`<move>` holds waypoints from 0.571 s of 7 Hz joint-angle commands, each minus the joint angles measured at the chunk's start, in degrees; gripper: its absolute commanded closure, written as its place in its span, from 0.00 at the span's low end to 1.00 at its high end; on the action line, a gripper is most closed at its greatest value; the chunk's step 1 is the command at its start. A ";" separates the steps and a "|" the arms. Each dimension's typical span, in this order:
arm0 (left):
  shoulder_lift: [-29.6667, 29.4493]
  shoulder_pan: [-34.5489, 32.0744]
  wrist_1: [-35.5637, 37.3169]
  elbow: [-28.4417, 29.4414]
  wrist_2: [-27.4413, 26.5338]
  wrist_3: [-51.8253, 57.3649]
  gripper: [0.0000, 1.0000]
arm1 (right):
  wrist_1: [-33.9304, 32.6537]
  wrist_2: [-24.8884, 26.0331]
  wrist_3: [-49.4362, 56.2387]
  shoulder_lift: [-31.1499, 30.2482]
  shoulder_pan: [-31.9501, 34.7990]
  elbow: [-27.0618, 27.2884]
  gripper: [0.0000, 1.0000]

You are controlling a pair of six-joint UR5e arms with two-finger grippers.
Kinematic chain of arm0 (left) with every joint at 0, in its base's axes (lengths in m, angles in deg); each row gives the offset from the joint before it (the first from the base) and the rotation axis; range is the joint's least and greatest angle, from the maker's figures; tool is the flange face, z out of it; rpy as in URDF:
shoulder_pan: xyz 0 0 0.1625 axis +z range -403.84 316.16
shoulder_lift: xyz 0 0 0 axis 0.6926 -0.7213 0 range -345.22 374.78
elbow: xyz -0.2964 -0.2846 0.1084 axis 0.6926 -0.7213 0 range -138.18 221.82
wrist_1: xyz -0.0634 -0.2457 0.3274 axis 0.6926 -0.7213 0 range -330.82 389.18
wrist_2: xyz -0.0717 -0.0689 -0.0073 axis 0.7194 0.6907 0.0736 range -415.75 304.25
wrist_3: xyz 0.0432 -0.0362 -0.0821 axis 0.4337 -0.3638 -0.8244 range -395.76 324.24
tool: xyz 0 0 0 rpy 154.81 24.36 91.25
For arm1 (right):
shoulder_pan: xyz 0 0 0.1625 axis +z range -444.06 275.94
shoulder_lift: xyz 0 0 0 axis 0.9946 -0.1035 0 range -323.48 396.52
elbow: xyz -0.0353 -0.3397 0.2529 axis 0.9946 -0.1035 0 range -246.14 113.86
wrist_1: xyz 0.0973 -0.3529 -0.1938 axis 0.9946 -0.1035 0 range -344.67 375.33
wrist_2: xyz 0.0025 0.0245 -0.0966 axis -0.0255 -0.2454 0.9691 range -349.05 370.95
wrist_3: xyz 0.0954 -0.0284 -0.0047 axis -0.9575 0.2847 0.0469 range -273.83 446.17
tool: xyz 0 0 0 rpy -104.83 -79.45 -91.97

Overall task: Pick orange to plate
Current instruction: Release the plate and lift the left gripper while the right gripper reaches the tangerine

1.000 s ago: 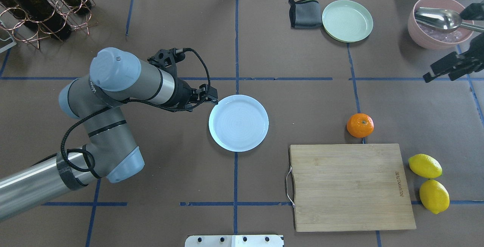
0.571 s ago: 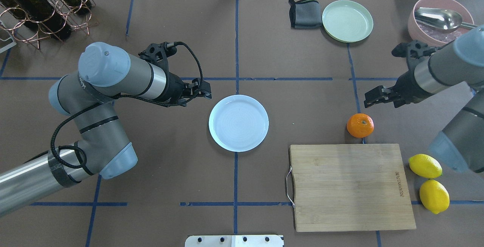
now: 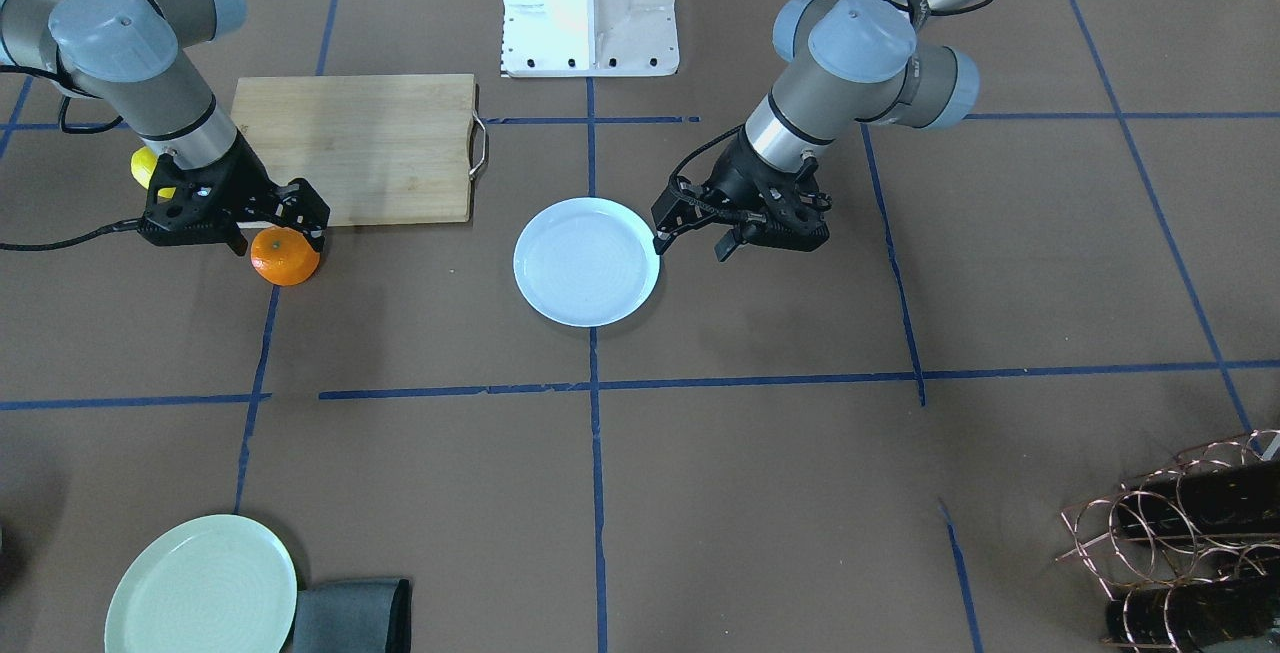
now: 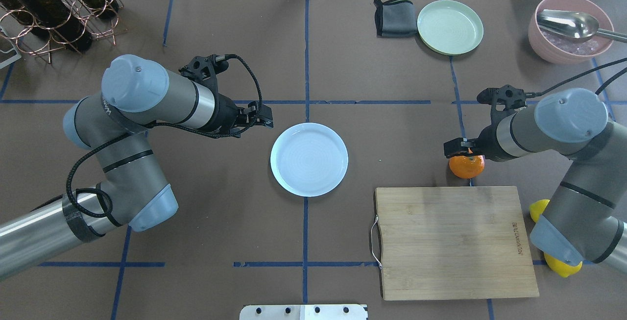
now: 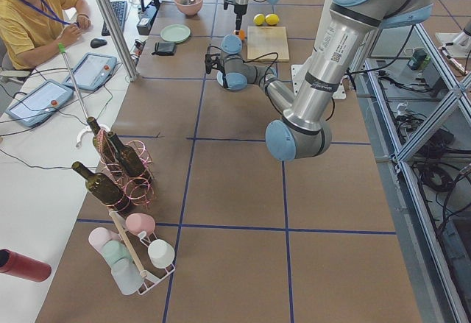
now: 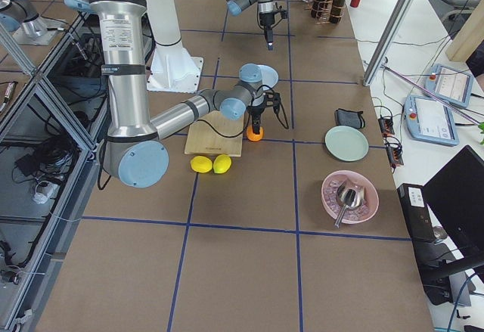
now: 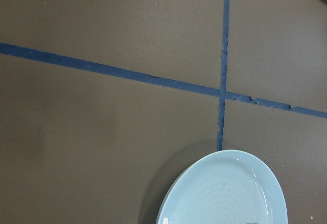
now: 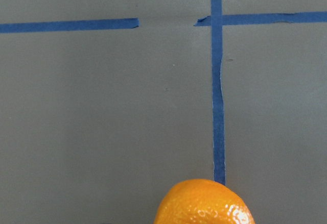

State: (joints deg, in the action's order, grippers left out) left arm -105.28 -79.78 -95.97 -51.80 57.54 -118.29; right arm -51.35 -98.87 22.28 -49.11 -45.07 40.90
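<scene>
The orange [image 4: 468,168] lies on the brown table just beyond the cutting board's far corner, and it also shows in the front-facing view [image 3: 285,260] and low in the right wrist view [image 8: 204,206]. My right gripper [image 4: 458,148] hangs right over it, open, with one finger on each side of the fruit's top [image 3: 278,236]. The pale bluish-white plate [image 4: 309,159] sits empty at the table's middle [image 3: 587,261]. My left gripper [image 4: 264,114] is open and empty, just off the plate's rim [image 3: 690,238]. Part of the plate [image 7: 230,193] fills the left wrist view's lower edge.
A wooden cutting board [image 4: 453,241] lies near the orange. Two lemons [image 4: 563,265] are partly hidden under my right arm. A pale green plate [image 4: 449,27], a grey cloth [image 4: 392,16], a pink bowl with a spoon [image 4: 568,28] and a wine rack [image 4: 54,6] line the far side.
My right arm has swung in from the right edge and come down over the orange. My left gripper backed slightly away from the plate's rim, then stayed still.
</scene>
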 commanded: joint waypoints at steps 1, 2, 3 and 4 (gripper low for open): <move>0.09 0.00 0.00 0.02 0.00 -0.09 0.11 | -0.46 2.32 -0.09 -0.33 -0.94 -0.16 0.00; 0.09 0.00 0.00 0.02 0.00 -0.09 0.11 | -0.64 2.41 -0.01 -0.33 -1.11 -0.25 0.00; 0.35 0.00 0.00 0.02 0.00 -0.09 0.11 | -0.73 3.89 -0.01 -0.33 -1.90 -0.25 0.00; 0.35 0.00 0.00 0.02 -0.09 0.00 0.11 | -0.73 4.86 -0.09 -0.33 -2.86 -0.60 0.00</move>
State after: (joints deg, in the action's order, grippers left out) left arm -105.01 -79.78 -95.98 -51.79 57.52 -118.36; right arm -52.02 -95.28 22.25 -49.43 -46.91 40.58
